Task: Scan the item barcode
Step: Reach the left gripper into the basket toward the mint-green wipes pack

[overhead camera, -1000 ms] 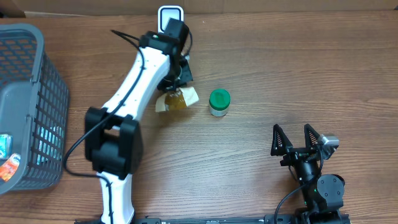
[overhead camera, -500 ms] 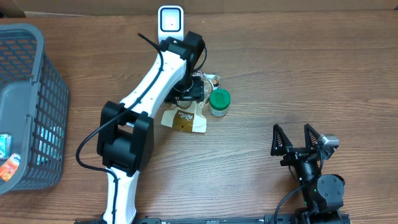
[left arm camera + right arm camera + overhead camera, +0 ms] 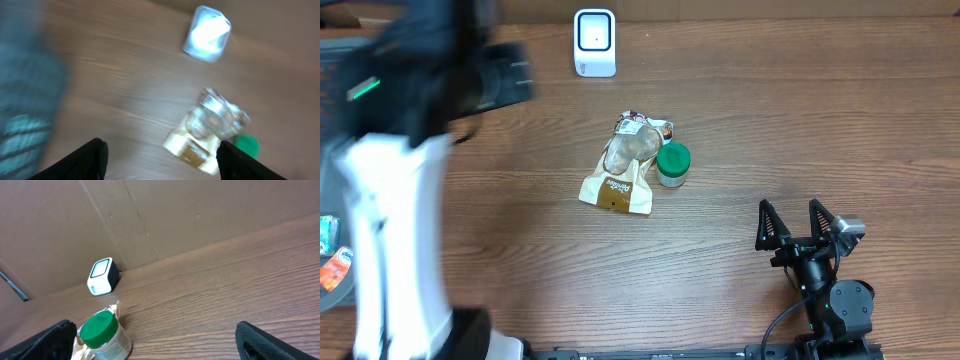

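Note:
The item, a clear-and-tan snack bag, lies flat on the wooden table with its side against a green-lidded jar. The white barcode scanner stands at the far edge behind them. My left arm is a large blur, raised high at the left. In the left wrist view my left gripper is open and holds nothing, with the bag and scanner far below it. My right gripper stands open near the front right. The jar lies ahead of it.
A grey mesh basket holding colourful packets sits at the left edge, mostly hidden behind my left arm. It shows as a blur in the left wrist view. A cardboard wall backs the table.
My left gripper opened and let go of the bag, which now rests against the jar. The left arm then swung up and left, away from the scanner. The right arm has not moved.

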